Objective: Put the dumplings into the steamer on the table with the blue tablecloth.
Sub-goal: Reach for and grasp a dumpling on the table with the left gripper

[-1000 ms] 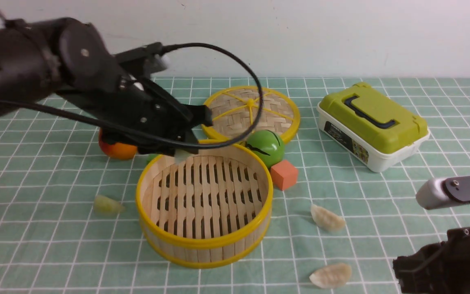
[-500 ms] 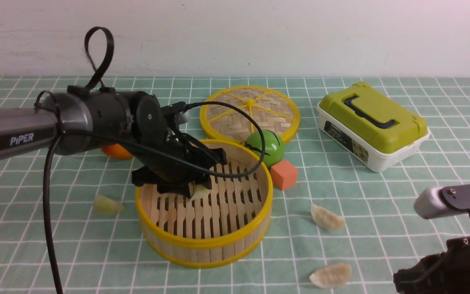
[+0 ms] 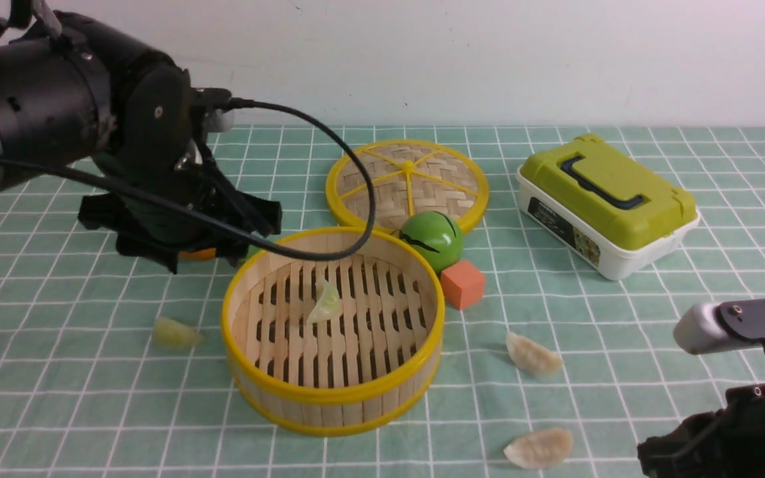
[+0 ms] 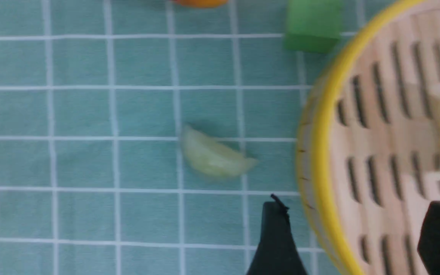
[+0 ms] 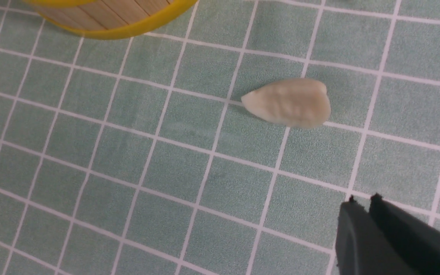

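green dumpling lay on slats inside steamer, left hand open and empty over steamer's left rim, second green dumpling on bench left of steamer, far white dumpling and near white dumpling to its right, right hand closed, empty

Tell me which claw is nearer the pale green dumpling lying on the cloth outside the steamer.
Left. The left claw hangs open just behind and above that green dumpling, beside the steamer; the right claw sits shut far off, on the steamer's other side.
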Action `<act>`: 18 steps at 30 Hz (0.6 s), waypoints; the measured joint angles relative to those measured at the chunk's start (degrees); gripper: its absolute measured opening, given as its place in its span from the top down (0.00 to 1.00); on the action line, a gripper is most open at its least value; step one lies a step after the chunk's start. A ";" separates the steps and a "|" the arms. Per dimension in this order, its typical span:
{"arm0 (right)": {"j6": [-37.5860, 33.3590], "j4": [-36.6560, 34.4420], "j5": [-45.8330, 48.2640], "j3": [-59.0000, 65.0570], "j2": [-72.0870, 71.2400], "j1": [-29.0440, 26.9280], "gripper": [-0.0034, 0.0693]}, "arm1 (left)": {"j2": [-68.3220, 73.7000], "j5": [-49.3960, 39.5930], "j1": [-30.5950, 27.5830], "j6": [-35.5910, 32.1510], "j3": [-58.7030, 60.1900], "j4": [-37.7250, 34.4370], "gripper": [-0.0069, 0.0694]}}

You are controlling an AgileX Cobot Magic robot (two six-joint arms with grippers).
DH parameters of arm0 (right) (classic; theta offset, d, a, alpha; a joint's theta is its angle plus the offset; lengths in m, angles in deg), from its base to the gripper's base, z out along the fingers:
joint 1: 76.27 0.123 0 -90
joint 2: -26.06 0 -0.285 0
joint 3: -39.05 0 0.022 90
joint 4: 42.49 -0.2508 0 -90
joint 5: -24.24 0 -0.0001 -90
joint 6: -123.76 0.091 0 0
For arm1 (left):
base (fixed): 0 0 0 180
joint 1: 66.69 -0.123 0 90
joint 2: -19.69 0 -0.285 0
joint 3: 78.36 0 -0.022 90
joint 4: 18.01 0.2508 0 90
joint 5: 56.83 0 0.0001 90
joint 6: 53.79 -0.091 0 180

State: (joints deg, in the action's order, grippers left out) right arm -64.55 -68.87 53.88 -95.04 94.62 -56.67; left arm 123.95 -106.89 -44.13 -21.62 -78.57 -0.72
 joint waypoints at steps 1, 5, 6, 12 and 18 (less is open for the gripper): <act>0.00 0.00 -0.10 0.00 0.00 0.00 0.88 | 0.19 1.38 0.00 2.92 1.81 2.83 0.29; 0.00 -0.05 -0.26 0.00 0.00 0.00 0.88 | 1.63 8.94 -1.03 19.27 7.65 11.66 0.29; 0.00 -0.19 -0.26 0.00 0.00 0.00 0.87 | 2.13 11.02 -2.12 25.00 8.22 13.16 0.29; 0.00 -1.57 -0.62 0.00 0.00 0.00 0.87 | 4.51 15.63 -8.54 40.30 8.56 12.99 0.29; 0.00 -2.60 -0.86 0.00 0.00 0.00 0.86 | 8.93 16.09 -9.72 41.19 8.75 9.41 0.29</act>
State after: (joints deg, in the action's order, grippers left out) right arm -64.55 -71.47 53.01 -95.04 94.62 -56.67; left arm 132.88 -90.81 -53.85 19.57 -69.82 8.69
